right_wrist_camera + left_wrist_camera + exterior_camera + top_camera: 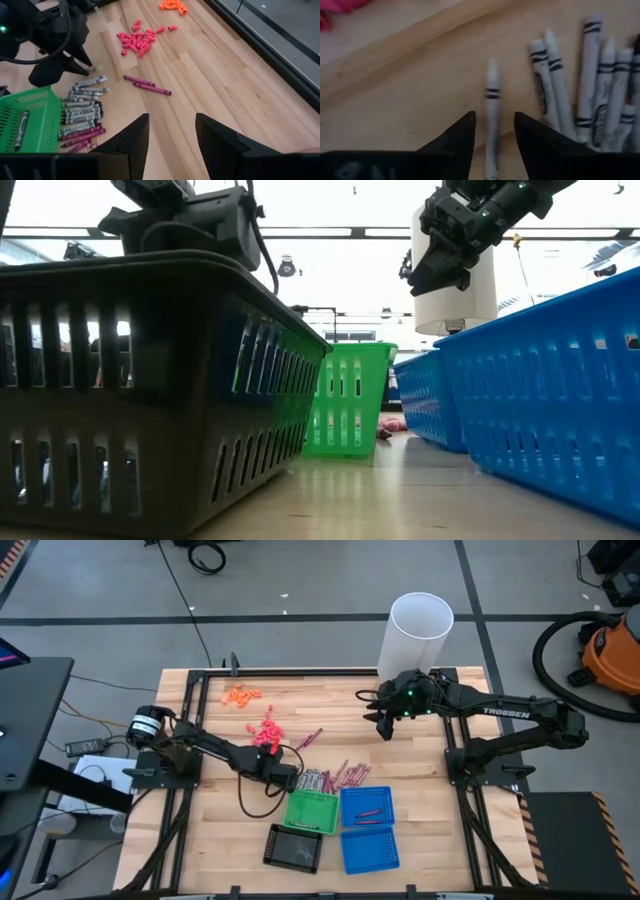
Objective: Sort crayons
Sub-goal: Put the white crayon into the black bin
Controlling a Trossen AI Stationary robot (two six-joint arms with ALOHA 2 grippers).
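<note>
Beside the grey pile on the tabletop (420,830), our left gripper (493,131) straddles one grey crayon (492,100), fingers open, closing due next; our right gripper (171,131) waits open.

left claw (492,145) low at the tabletop, fingers parted; right claw (171,142) raised, open

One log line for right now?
left gripper: open, straddling lone grey crayon | right gripper: open, raised, waiting | green tray: one crayon
</note>
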